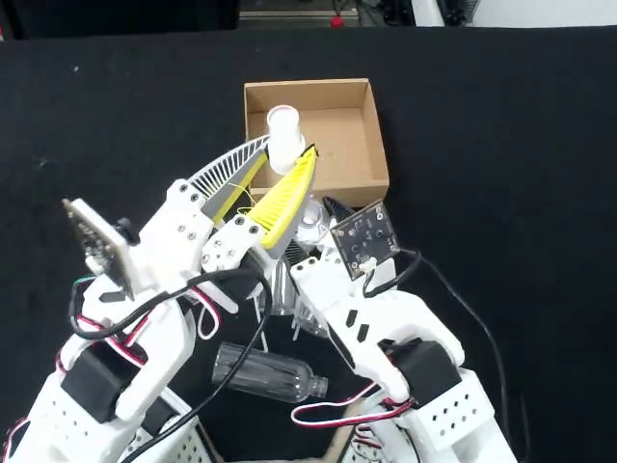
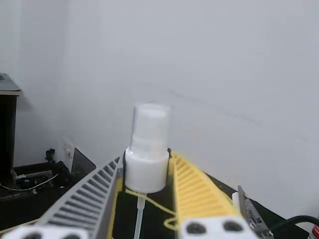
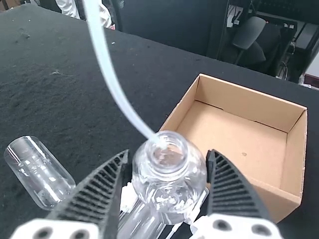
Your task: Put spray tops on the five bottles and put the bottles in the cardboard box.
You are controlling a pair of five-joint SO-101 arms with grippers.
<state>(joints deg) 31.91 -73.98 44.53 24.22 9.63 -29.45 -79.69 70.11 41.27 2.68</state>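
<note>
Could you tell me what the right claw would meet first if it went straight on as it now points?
Probably the cardboard box: the right claw, shut on the clear bottle, points toward its near wall. Depth is unclear, so it might instead pass over the rim.

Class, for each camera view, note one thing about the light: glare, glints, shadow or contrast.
High view: the black table shows hardly any shadows, and the lying bottle carries pale glints. Left wrist view: the white spray top has little contrast against the pale wall. Right wrist view: the held bottle glints at its rim, and the tube stands out pale against the dark table.
</note>
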